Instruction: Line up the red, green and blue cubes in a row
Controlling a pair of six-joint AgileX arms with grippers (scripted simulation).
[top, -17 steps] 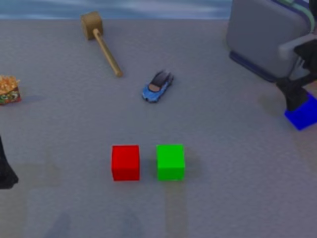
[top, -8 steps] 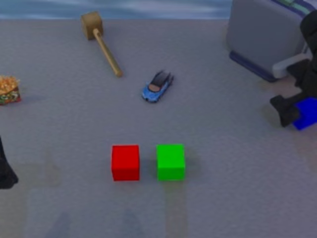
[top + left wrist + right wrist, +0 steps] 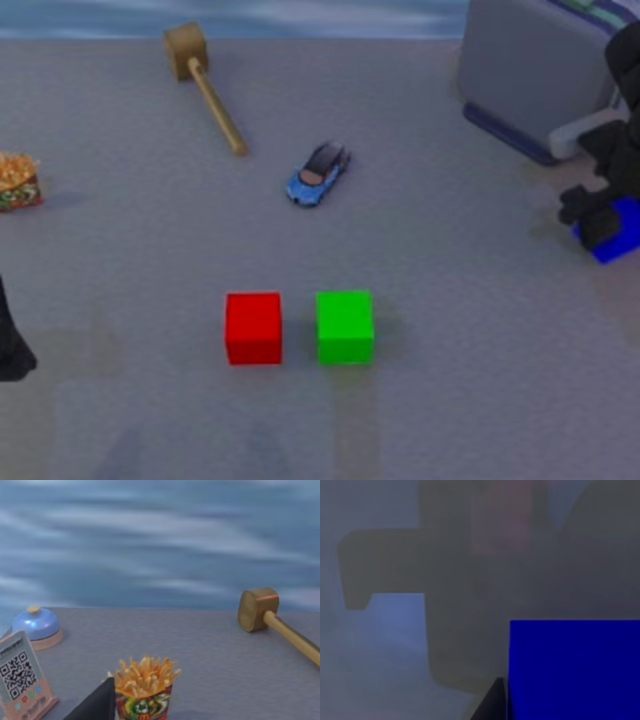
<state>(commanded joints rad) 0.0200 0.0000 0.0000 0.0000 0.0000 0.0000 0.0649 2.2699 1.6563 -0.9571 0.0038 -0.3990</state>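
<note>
The grey tabletop (image 3: 450, 400) carries a large grey case (image 3: 530, 70) at its far right corner, the biggest thing on it. Just in front of that case, at the right edge, the right tool (image 3: 598, 222) sits down over the blue cube (image 3: 622, 232), its dark fingers against the cube's left part; whether they are clamped on it I cannot tell, and the right wrist view shows only the cube's blue face (image 3: 575, 670) filling one corner, with a dark finger edge beside it. The left tool (image 3: 10, 345) is parked at the left edge, and its opening cannot be made out. A wooden mallet (image 3: 205, 85) lies near the far edge, left of centre, handle angled toward the middle. The red cube (image 3: 253, 327) and the green cube (image 3: 345, 326) stand side by side near the middle of the tabletop, slightly toward the near edge, a narrow gap between them, red on the left. A small blue toy car (image 3: 318, 175) rests beyond them. A carton of fries (image 3: 18, 182) stands at the left edge.
</note>
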